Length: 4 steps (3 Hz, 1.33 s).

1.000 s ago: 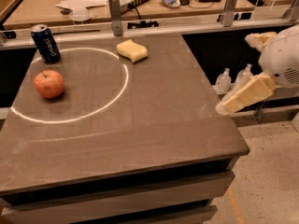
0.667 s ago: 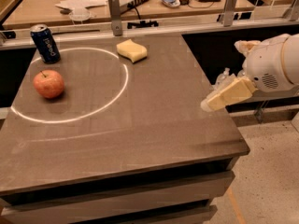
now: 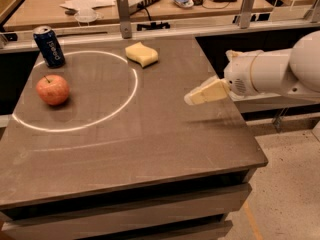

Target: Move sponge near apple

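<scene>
Gripper (image 3: 192,98) is hovering above the table (image 3: 150,149), just inside one side edge, and it is not holding the sponge (image 3: 141,53). It is released, not clenched. Sponge is lying flat well ahead of the gripper and off toward the far edge, untouched, at the rim of the white ring (image 3: 135,81). Apple (image 3: 52,89) is sitting farther out beyond the gripper, across that ring, well apart from the sponge. Soda can (image 3: 49,46) is standing near the apple, on its far side.

Progress, as I judge it: nothing is done yet. You are looking at the approach only. Reaching, grasping, carrying across and setting down beside the apple are all remaining.
</scene>
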Motion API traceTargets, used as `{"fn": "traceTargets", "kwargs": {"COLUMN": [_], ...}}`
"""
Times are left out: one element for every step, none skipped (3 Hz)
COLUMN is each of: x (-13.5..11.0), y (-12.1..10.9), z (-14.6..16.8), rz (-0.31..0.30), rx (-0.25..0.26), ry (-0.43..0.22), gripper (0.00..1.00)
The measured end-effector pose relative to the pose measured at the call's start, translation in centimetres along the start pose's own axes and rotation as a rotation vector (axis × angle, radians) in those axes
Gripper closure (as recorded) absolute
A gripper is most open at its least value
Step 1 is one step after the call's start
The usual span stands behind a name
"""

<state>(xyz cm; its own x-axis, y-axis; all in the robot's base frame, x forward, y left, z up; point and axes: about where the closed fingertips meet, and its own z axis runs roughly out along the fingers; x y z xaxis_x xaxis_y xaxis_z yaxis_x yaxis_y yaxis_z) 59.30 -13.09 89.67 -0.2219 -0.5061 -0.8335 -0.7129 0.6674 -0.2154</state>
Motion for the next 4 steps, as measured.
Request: {"fn": "traceTargets", "kwargs": {"x": [-1.0, -3.0, -5.3, -6.1], "y": [-1.7, -3.0, -3.7, -3.3], "z": [4.7, 9.1, 14.4, 17.4], "rz": [0.022, 0.024, 0.026, 0.049], "rx": [-0.001, -0.028, -0.076, -0.110], "ry": [-0.041, -0.077, -0.107, -0.121], "gripper": [0.00, 0.00, 0.00, 0.00]}}
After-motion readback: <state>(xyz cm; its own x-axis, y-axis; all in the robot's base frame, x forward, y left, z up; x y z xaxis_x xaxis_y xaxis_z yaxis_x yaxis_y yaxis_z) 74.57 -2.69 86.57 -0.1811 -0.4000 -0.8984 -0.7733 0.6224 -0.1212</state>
